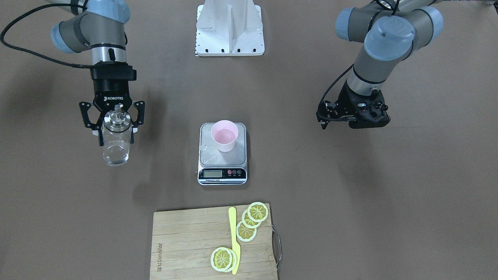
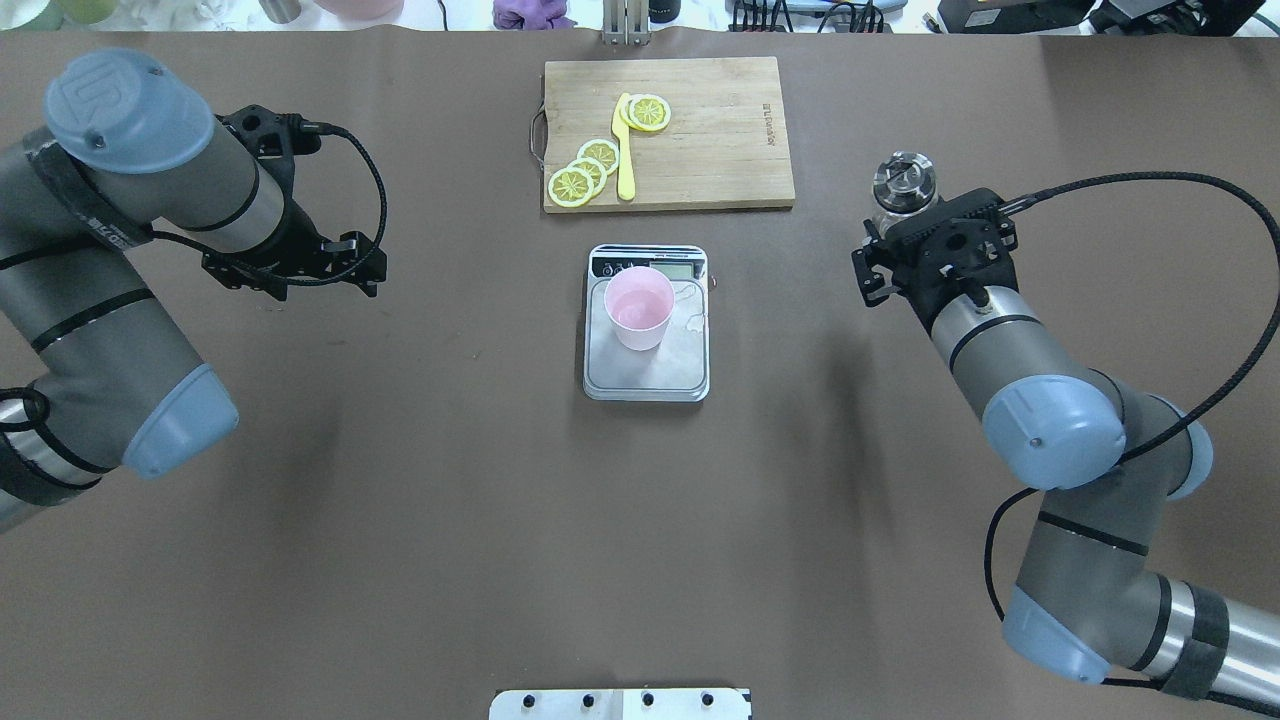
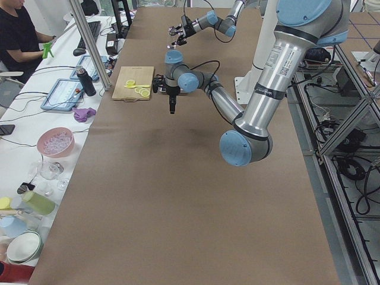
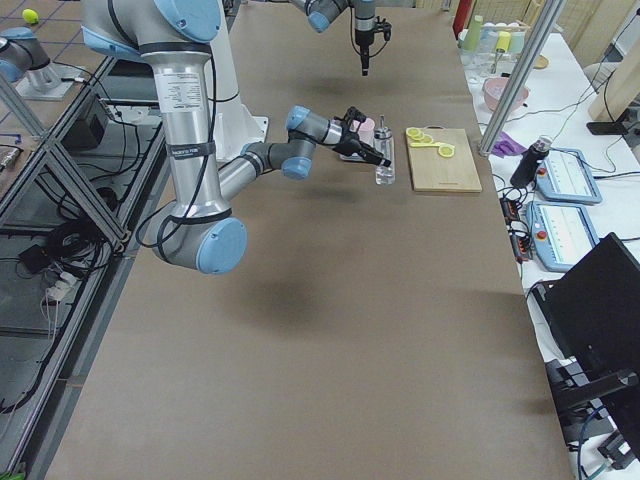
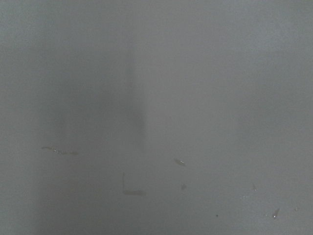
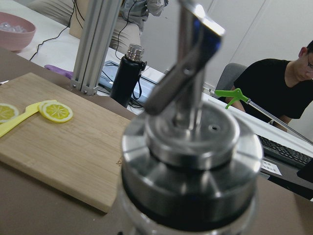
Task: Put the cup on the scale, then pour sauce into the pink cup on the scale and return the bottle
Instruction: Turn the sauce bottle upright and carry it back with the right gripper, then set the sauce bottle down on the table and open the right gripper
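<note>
The pink cup (image 1: pixel 224 135) stands upright on the steel platform of the scale (image 1: pixel 222 173), at the table's middle; it also shows in the overhead view (image 2: pixel 639 305). The clear glass bottle (image 1: pixel 116 146) with its silver pourer cap is held upright above the table on my right side, and the cap fills the right wrist view (image 6: pixel 190 161). My right gripper (image 1: pixel 117 138) is closed on it, one finger on each side of the bottle's shoulder. My left gripper (image 1: pixel 323 123) is open and empty, hanging over bare table far to the cup's other side. Small wet spots lie on the bare table under my left gripper.
A bamboo cutting board (image 1: pixel 186 241) with lemon slices (image 1: pixel 258 212) and a yellow knife (image 1: pixel 234 241) lies beyond the scale, on the operators' side. The white robot base plate (image 1: pixel 229 31) is at the near edge. A desk with screens, bottles and a seated person borders the far side.
</note>
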`<state>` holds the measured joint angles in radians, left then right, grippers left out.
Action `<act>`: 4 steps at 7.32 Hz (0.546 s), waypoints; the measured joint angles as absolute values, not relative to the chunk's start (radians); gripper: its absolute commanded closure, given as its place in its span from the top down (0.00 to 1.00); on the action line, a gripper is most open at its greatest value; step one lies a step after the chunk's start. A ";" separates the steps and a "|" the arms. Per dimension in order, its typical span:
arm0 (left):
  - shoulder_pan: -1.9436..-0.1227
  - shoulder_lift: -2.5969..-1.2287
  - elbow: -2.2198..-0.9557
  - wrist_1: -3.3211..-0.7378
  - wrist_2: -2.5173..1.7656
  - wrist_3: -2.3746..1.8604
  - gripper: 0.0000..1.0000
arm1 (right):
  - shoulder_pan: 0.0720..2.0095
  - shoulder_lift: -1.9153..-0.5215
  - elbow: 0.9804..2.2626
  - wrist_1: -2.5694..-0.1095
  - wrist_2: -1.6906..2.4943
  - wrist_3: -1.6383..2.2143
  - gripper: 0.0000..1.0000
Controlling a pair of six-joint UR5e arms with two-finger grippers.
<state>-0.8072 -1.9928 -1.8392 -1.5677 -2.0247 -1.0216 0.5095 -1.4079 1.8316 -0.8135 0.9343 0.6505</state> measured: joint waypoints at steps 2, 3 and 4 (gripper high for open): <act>-0.806 -1.996 -1.840 -1.568 -2.017 -1.023 0.98 | 0.587 -1.436 1.706 -0.604 1.028 0.774 0.00; -0.805 -1.997 -1.841 -1.568 -2.013 -1.023 0.98 | 0.626 -1.456 1.676 -0.563 1.091 0.833 0.00; -0.804 -1.997 -1.841 -1.568 -2.011 -1.023 0.98 | 0.661 -1.476 1.660 -0.548 1.166 0.887 0.00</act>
